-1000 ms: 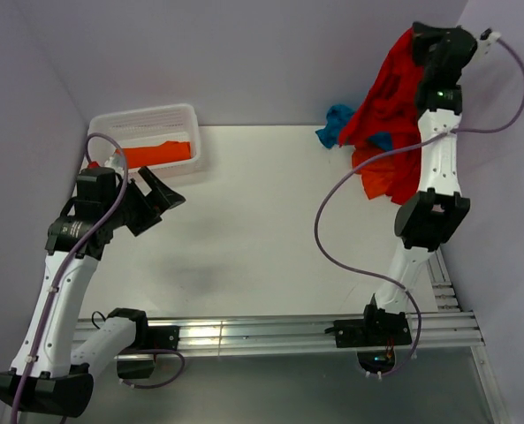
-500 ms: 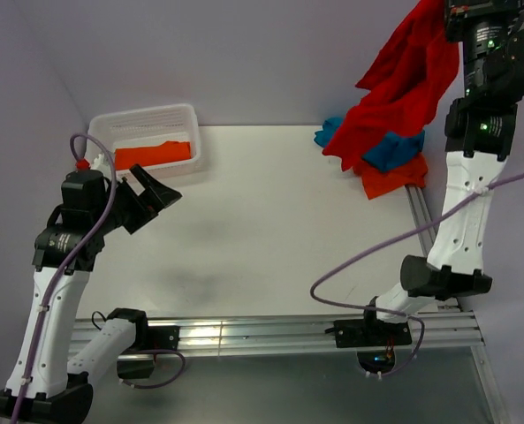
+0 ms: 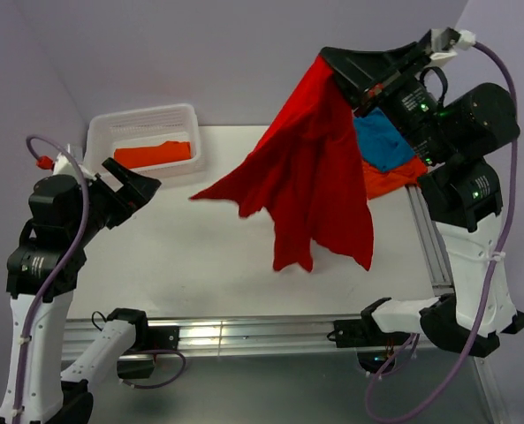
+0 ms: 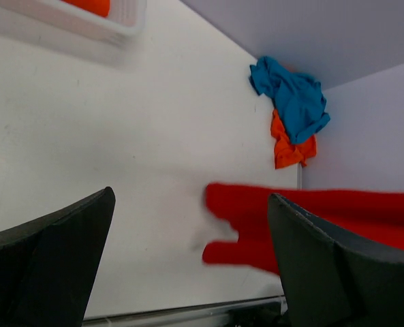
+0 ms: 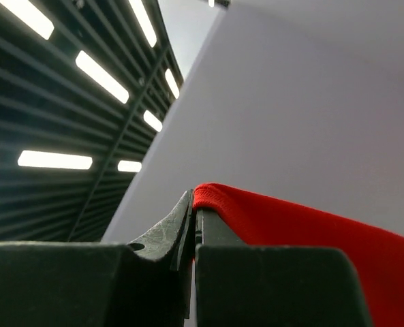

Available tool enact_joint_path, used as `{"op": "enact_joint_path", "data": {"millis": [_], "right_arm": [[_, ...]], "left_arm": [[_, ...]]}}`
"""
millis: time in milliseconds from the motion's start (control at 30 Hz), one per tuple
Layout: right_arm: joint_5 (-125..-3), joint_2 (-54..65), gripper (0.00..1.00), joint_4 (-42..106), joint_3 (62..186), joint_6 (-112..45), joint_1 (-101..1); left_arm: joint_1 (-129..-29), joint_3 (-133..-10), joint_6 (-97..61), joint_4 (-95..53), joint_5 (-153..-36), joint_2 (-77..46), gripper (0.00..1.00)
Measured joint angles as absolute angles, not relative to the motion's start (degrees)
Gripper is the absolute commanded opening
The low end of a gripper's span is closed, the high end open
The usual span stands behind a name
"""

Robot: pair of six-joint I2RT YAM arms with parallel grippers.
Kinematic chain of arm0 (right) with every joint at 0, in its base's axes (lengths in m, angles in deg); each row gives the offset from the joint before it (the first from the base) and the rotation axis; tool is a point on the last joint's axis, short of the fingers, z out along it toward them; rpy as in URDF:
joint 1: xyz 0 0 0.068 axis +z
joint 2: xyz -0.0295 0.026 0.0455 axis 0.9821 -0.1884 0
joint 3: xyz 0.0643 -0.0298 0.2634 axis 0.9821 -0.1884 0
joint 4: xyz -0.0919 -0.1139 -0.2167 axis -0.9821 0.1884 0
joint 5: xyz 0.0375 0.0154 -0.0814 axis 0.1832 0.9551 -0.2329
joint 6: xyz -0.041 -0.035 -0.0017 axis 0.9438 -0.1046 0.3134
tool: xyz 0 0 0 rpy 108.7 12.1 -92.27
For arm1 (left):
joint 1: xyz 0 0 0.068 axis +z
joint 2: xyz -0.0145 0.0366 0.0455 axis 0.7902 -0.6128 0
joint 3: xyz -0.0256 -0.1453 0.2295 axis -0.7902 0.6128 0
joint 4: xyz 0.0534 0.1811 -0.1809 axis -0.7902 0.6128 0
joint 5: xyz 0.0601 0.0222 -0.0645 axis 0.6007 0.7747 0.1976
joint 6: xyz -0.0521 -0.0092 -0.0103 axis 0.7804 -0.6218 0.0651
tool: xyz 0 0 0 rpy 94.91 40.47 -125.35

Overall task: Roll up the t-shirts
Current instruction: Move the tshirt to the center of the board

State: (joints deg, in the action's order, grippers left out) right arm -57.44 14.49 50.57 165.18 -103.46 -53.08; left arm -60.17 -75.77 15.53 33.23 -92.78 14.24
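Right jaws clamped on edge of red t-shirt (image 3: 315, 177), hanging over table (image 3: 200, 256) middle; left jaws apart near basket (image 3: 147, 115)

Left arm stands upright, wrist angled forward, left gripper (image 3: 140, 185) with its 2 fingers spread wide and holding nothing. Right arm stands tall, elbow bent, right gripper (image 3: 332, 64) high up, jaws pinched on the red t-shirt (image 3: 315, 168)

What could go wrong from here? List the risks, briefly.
1. The right hand pinches only a thin edge of the red t-shirt, hanging high over the table; it could slip free.
2. The shirt hangs bunched and folded, and the left hand stands open, apart from it, so it may land crumpled, hard to roll.
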Motion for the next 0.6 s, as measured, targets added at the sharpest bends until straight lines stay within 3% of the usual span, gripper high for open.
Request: {"op": "enact_joint_path", "data": {"millis": [33,67,100,167,200,400,600], "right_arm": [[-57.02,13.46,0.0,51.79,166.75,-103.15,-51.4],[-56.43,12.19,0.1,52.97,168.35,-102.78,-50.28],[-55.34,11.19,0.47,53.85,169.07,-102.41,-49.6],[-52.91,10.69,0.61,55.77,167.54,-101.18,-49.12],[-51.87,10.64,0.73,57.08,166.36,-100.35,-49.12],[-53.61,8.48,0.76,71.55,155.8,-87.68,-49.23],[-64.37,8.19,0.68,76.6,140.61,-77.84,-57.01]], "left_arm": [[-60.17,-76.23,15.53,33.23,-91.84,15.0,0.99],[-60.17,-76.54,15.55,33.21,-91.05,15.74,0.99],[-60.17,-76.65,15.55,33.21,-90.57,16.31,1.0],[-60.17,-77.0,15.57,33.21,-89.57,17.78,1.0],[-60.17,-77.19,15.57,33.18,-89.26,18.1,0.99],[-60.17,-77.35,15.53,33.21,-88.71,17.3,0.99],[-60.17,-77.35,15.44,33.18,-89.02,16.29,0.99]]}}
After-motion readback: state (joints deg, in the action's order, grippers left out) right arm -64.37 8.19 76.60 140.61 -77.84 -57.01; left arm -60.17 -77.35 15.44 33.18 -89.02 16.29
